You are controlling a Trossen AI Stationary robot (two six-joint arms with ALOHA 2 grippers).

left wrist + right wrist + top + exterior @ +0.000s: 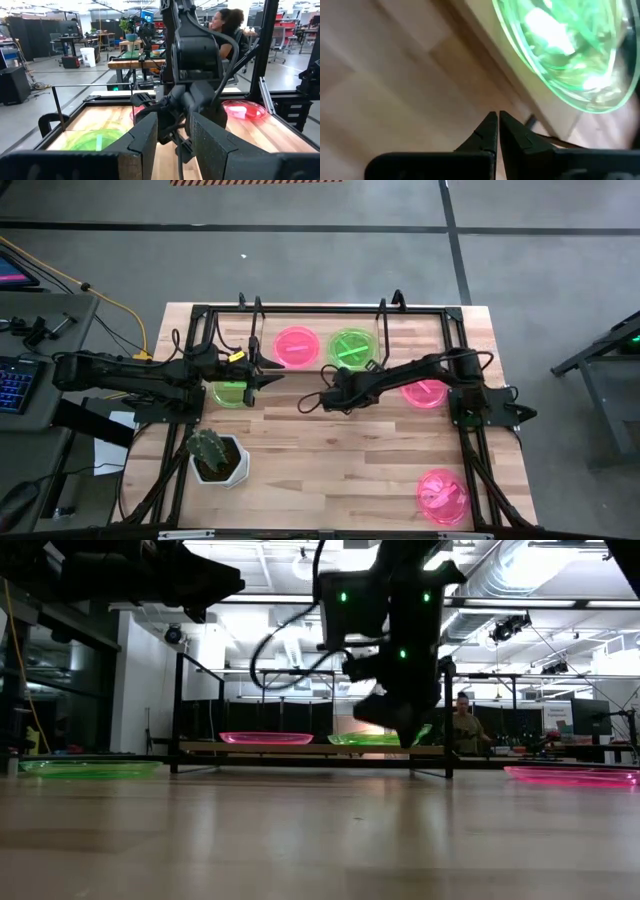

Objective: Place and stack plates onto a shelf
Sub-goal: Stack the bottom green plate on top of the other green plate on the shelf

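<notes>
From above, the low light-wood shelf framed by thin black rods (320,330) sits at the far side of the pale wooden table (340,450) and carries a round translucent pink plate (295,345) beside a round translucent green plate (351,347). A second green plate (229,393) lies on the table under the left arm, a second pink plate (425,391) lies partly under the right arm, and a third pink plate (441,495) sits alone near the front right corner. A white pot with a cactus (217,457) stands near the front left. The left gripper (272,376) hovers off the shelf's left front, its fingers apart and empty; the right gripper (359,381) reaches across the table's middle with its fingers pressed together, holding nothing. At table height, the right arm's dark body hangs before the shelf board (300,748), covering part of the green plate on it (375,738), while the pink one (265,737) shows clear. From the left wrist, the right arm blocks the centre, and a seated person (227,25) shows behind it. From the right wrist, the closed fingertips (490,127) point at the table just before the shelf edge, with the green plate (565,45) above them.
</notes>
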